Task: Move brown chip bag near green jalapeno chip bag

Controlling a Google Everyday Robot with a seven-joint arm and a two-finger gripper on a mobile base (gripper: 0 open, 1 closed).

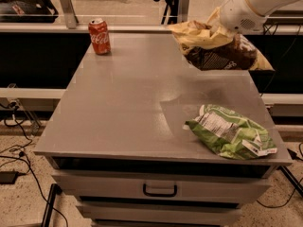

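At the upper right of the frame, the hand [222, 28] grips the brown chip bag [221, 56], holding it above the worktop [123, 108]. The green jalapeno chip bag [232, 134] lies lower right.

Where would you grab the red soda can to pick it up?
Grip the red soda can around its middle, coming from the front. It stands upright near the far left corner of the table, and its round sides suit jaws closing across them. The gripper is at the far right, shut on the brown chip bag held above the table.
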